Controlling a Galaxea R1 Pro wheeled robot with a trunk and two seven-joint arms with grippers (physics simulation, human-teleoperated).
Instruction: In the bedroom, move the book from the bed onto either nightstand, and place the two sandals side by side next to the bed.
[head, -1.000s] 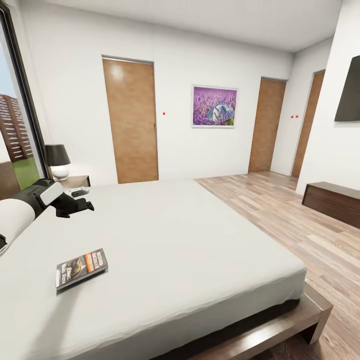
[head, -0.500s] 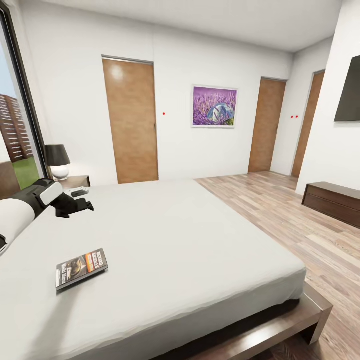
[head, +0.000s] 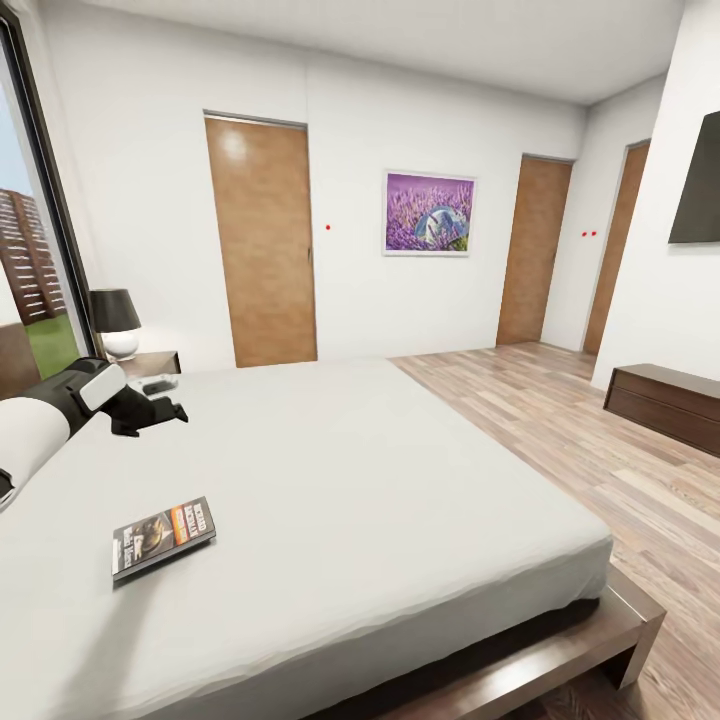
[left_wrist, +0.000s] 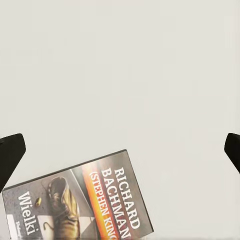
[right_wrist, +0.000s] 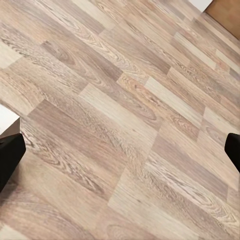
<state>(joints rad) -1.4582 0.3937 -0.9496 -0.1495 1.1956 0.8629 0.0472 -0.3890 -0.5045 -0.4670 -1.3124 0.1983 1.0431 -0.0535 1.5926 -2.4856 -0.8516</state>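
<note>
Book (head: 163, 536) untouched, flat on bed (head: 380, 470) mattress near robot-side edge. Left gripper (head: 160, 412) open, empty, hovering above mattress, apart from book; left wrist view shows book (left_wrist: 77, 202) below, between spread fingertips (left_wrist: 11, 155). Right gripper (right_wrist: 120, 150) fingers wide apart, empty, over wood floor (right_wrist: 125, 100). Nightstand (head: 150, 362) beyond left gripper, with lamp (head: 116, 322). Judgement: nothing done; book move and sandal placement both left.

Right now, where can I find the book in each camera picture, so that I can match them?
Head view: the book lies flat on the bed, lower left.
Left wrist view: the book sits at the bottom edge, partly cut off.
Right wrist view: wooden floor, no book.
Shared landmark: the off-white mattress under the book.
</note>
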